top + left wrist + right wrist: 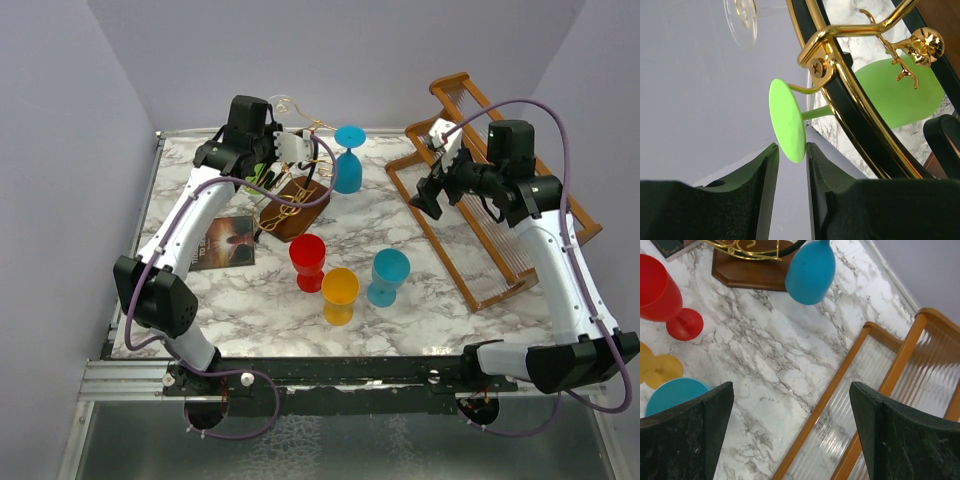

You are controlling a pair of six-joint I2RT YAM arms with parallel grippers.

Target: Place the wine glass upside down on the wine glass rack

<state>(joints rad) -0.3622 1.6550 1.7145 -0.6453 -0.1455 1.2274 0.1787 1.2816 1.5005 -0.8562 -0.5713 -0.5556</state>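
Note:
The wine glass rack (292, 207), gold wire scrolls with a black bar on a brown base, stands at the back left. A green wine glass (262, 172) hangs upside down in it. In the left wrist view its stem sits in the gold wire (860, 30) and its round foot (786, 120) pokes between my left gripper's (791, 150) fingertips. The jaws stand slightly apart, with a gap on the left side of the foot. My right gripper (430, 195) is wide open and empty over the edge of the slatted rack (890, 370).
A blue glass (348, 160) hangs upside down on the rack's right side, and a clear glass (283, 103) at its back. Red (307, 262), yellow (340, 295) and blue (388, 277) glasses stand mid-table. A booklet (228, 243) lies left. The orange-brown slatted rack (500, 230) fills the right.

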